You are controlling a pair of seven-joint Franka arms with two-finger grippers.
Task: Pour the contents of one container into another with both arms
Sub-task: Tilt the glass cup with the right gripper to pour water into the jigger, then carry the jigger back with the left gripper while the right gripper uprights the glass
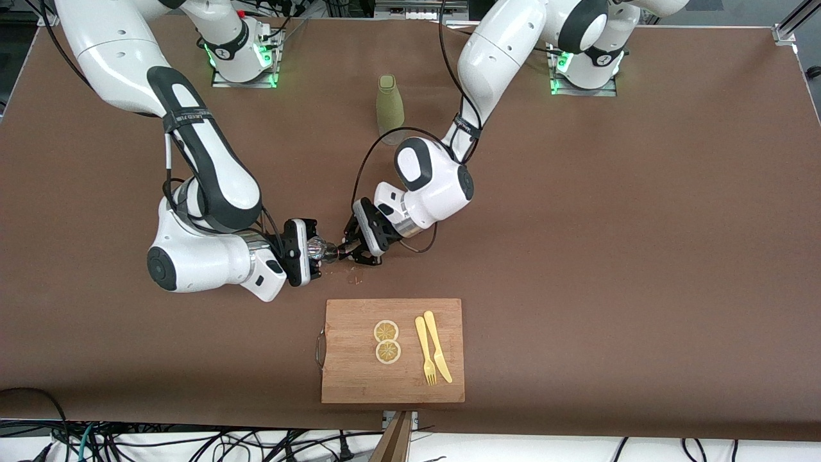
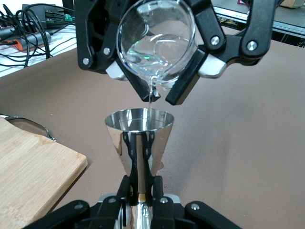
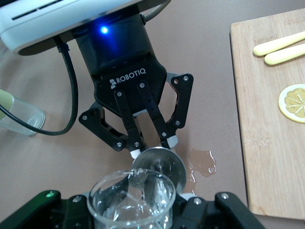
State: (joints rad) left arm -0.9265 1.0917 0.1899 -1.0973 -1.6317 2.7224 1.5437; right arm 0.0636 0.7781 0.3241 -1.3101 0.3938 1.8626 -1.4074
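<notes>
My left gripper [image 2: 140, 192] is shut on the narrow waist of the steel jigger [image 2: 139, 136], holding it upright above the table. Over it, my right gripper [image 3: 138, 212] is shut on the small clear glass cup [image 2: 157, 43], which is tipped mouth-down toward the jigger. A thin stream of clear liquid runs from the cup's lip into the jigger's upper cone. In the front view the cup [image 1: 315, 249] and jigger [image 1: 338, 252] meet between the right gripper [image 1: 306, 251] and the left gripper [image 1: 351, 250], just above the table.
A small puddle [image 3: 202, 162] wets the brown table under the jigger. A wooden cutting board [image 1: 349, 378] with two lemon slices [image 1: 386, 331], a yellow fork and a knife [image 1: 439, 346] lies nearer the camera. The olive-green bottle [image 1: 389, 102] stands near the arm bases.
</notes>
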